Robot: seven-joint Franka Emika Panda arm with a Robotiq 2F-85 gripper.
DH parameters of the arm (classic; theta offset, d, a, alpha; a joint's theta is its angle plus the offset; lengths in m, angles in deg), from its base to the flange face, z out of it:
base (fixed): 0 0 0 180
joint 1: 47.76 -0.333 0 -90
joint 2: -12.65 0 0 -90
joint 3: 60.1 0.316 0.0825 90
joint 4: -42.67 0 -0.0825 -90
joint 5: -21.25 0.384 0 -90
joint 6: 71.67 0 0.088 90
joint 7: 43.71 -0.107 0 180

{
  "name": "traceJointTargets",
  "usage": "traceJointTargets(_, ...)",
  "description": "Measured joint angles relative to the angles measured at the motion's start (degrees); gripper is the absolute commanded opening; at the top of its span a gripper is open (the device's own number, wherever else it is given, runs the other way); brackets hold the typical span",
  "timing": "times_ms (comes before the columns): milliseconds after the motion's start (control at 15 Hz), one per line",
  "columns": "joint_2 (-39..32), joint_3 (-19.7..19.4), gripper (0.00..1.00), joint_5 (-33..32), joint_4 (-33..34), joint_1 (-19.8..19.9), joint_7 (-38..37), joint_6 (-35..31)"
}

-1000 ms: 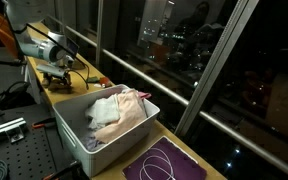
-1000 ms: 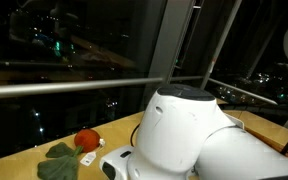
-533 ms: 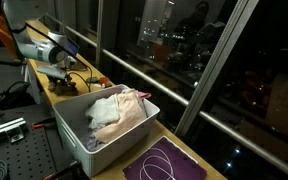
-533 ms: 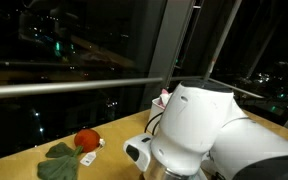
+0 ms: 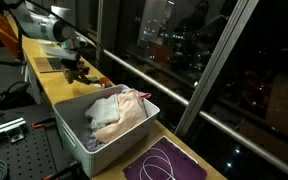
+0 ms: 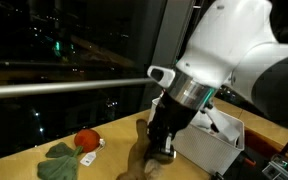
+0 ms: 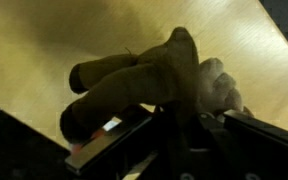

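The gripper is closed on a brown toy, a soft plush thing with limbs. In the wrist view the fingers press its body from both sides, and the limbs stick out toward the table below.

So the grasp, as I judge it, is done. The toy hangs under the gripper near the window side of the table. Its lower end hangs well clear of the wood. In an exterior view the gripper stands over the far part of the table, close to the bin.

What is not done: the toy rests in no place yet. It is not in the bin, which holds only pale cloths, and it does not lie on the purple mat with the white cable. It also does not touch the red ball with green leaves, which lies on the table near the toy.

By my estimate the work is about in the middle: the toy is held firmly and carried, but not released.
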State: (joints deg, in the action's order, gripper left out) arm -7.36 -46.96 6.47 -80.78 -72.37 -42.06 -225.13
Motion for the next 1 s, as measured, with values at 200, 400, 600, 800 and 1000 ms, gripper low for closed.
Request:
traceJointTargets(200, 8.30, -0.50, 0.04, -1.59, 1.02, 1.92, 0.56, 7.80)
traceJointTargets(400, 14.61, -0.74, 0.04, -1.90, 2.98, 5.47, 3.47, 14.84)
traceJointTargets(600, 18.48, -2.04, 0.04, -1.66, 3.70, 10.13, 8.11, 18.19)
traceJointTargets(800, 20.38, -4.54, 0.04, -1.03, 3.57, 14.53, 13.22, 18.76)
traceJointTargets(1000, 20.41, -7.36, 0.04, 0.62, 3.80, 18.27, 18.88, 18.71)
